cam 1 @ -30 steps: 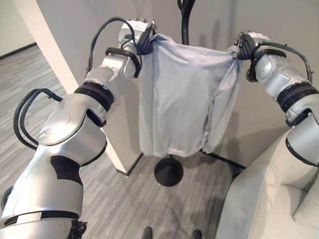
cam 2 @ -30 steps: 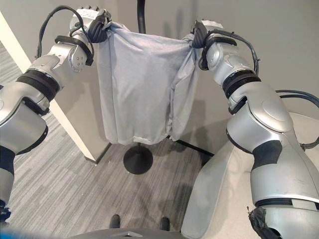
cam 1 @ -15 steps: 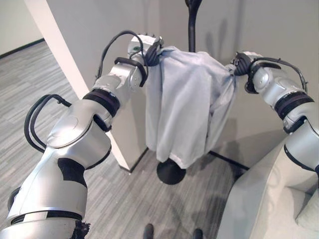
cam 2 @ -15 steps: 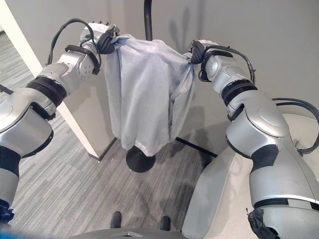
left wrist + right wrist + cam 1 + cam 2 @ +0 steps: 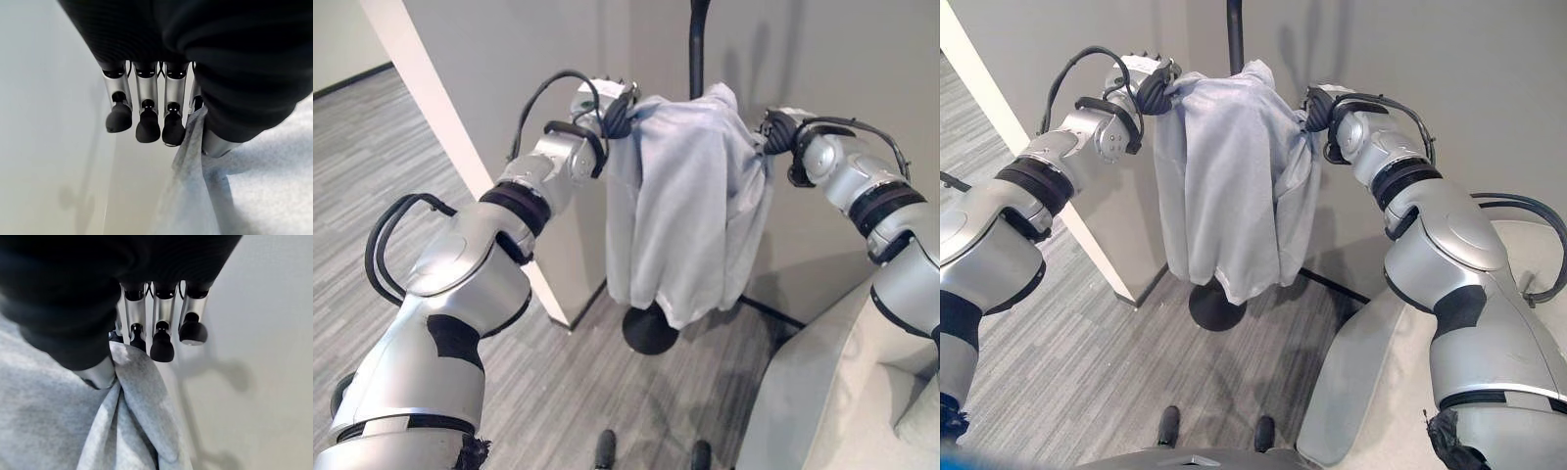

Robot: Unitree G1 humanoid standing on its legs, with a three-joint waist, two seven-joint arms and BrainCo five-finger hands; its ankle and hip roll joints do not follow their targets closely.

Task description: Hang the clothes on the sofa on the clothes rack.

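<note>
A light grey long-sleeved shirt [image 5: 680, 206] hangs in front of the black pole of the clothes rack [image 5: 696, 44], its collar peaked up against the pole. My left hand [image 5: 615, 106] pinches the shirt's left shoulder, seen close in the left wrist view as cloth [image 5: 195, 147] caught between thumb and fingers [image 5: 146, 128]. My right hand [image 5: 776, 130] pinches the right shoulder; its wrist view shows the cloth [image 5: 132, 382] held under the fingers [image 5: 161, 347]. The rack's round black base [image 5: 649, 331] stands on the floor below the hem.
A white column [image 5: 440, 127] stands at the left beside the rack. Grey walls meet behind the pole. The light sofa [image 5: 822, 392] fills the lower right. Grey plank flooring [image 5: 558, 392] lies between me and the rack.
Both hands have come closer together and nearer the pole. The shirt, spread flat a second ago, now bunches and peaks at the collar against the rack.
</note>
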